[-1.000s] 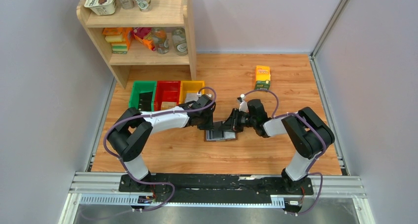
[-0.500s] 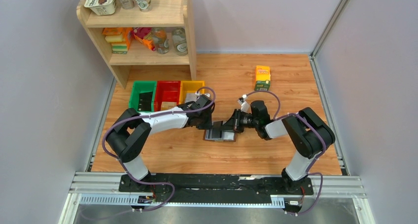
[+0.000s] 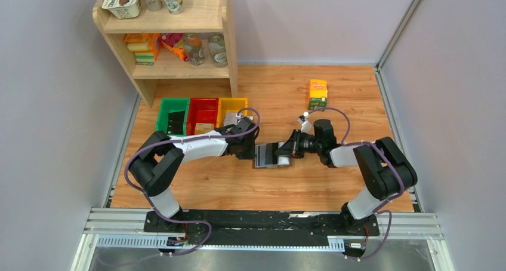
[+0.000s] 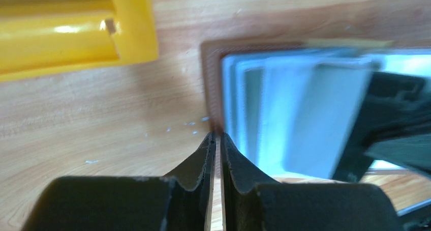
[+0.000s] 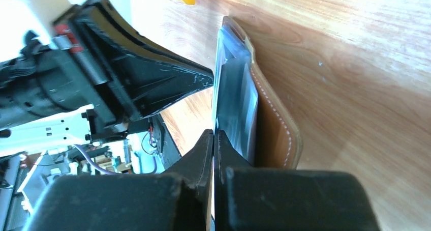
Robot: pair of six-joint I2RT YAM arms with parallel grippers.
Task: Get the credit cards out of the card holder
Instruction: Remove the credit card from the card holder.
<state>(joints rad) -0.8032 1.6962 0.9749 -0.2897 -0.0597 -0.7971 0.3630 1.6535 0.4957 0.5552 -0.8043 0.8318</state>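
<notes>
Holder (image 3: 268,156) is lying open on the bench (image 3: 322,184), between the two arms. Left pincer (image 4: 217,138) is shut on nothing, tips at the brown cover's edge, apparently to pin it so it is not dragging along. Right pincer (image 5: 214,134) is pinching tight on the rim of a thin sheet (image 5: 233,106) standing up from the holder — card or sleeve, cannot tell — likely gripping to pull it free.

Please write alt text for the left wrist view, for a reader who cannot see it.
The left gripper, closed and empty, is at the brown edge of the open card holder, which shows pale blue sleeves and lies on a wooden table. A yellow bin sits at upper left.
</notes>
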